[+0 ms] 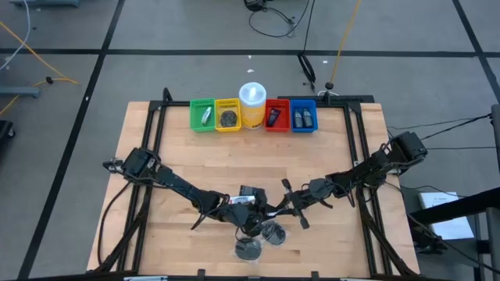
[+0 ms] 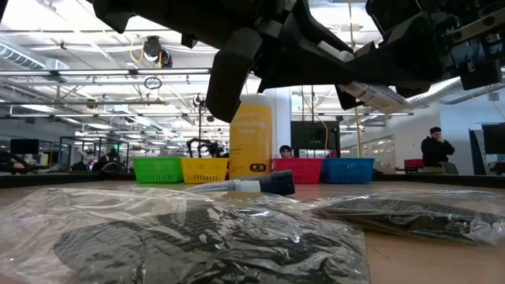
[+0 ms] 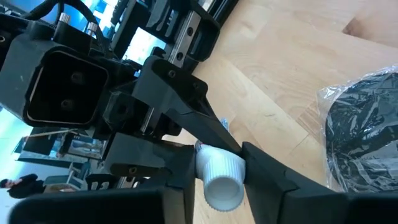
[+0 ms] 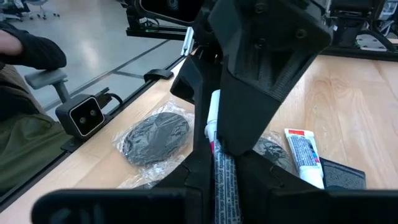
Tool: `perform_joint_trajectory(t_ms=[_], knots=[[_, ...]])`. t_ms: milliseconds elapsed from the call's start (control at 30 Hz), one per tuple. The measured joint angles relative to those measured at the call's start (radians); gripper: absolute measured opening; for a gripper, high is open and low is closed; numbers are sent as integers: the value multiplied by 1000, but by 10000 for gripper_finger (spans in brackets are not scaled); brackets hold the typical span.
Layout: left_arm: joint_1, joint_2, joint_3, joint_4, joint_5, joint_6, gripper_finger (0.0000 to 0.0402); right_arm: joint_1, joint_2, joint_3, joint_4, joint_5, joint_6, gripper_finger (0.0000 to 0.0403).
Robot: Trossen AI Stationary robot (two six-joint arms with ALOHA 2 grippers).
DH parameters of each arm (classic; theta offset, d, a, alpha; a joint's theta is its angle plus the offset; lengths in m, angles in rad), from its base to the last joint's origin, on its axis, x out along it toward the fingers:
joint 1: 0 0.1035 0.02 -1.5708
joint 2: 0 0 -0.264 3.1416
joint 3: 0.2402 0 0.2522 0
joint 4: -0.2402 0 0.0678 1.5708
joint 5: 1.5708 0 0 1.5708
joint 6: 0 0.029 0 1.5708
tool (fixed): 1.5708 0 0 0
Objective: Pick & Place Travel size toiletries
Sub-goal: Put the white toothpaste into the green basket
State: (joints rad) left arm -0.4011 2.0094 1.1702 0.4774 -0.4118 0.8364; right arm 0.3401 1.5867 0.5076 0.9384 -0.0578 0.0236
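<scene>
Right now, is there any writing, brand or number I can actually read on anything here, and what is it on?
No text here can be read with confidence.
yellow container: pale lettering on its front, too blurred to read.
lying white tube: red and blue print, too small to read.
lifted tube: dark print along its body, unreadable.

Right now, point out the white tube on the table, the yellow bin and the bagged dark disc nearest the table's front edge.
white tube [image 4: 303, 155]: right wrist view, middle of its printed body.
yellow bin [image 1: 227, 104]: high view, its back rim.
bagged dark disc [image 1: 248, 249]: high view, centre of the disc.
</scene>
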Motion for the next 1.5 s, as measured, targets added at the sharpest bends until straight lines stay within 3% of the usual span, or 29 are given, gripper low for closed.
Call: perform_joint_trajectory(t_ms=[133,333,433,600,700,800,933,1067,1167,1300,1500], knots=[[-3,0,0,-1,0,-3,83,0,0,0,1,0,40,76],[-20,1,0,-13,-29,-26,86,-1,-47,3,-73,4,93,169],[-49,0,0,-46,-111,-51,78,0,-126,3,-225,4,101,209],[-97,-53,-2,-256,-349,-126,76,1,-255,2,-444,25,167,240],[-100,-126,-2,-470,-481,-300,79,19,-305,-16,-485,89,187,241],[-76,-227,-2,-775,-562,-590,75,37,-332,-48,-480,153,201,237],[16,-369,-2,-1218,-575,-1046,69,55,-337,-110,-422,227,222,230],[182,-488,-47,-1478,-585,-1376,79,56,-338,-161,-332,244,241,227],[344,-571,-130,-1459,-581,-1434,82,56,-337,-185,-273,244,245,227],[578,-642,-253,-1272,-525,-1363,74,56,-337,-200,-239,244,246,226],[887,-660,-389,-808,-209,-1129,83,56,-337,-200,-229,241,245,224]])
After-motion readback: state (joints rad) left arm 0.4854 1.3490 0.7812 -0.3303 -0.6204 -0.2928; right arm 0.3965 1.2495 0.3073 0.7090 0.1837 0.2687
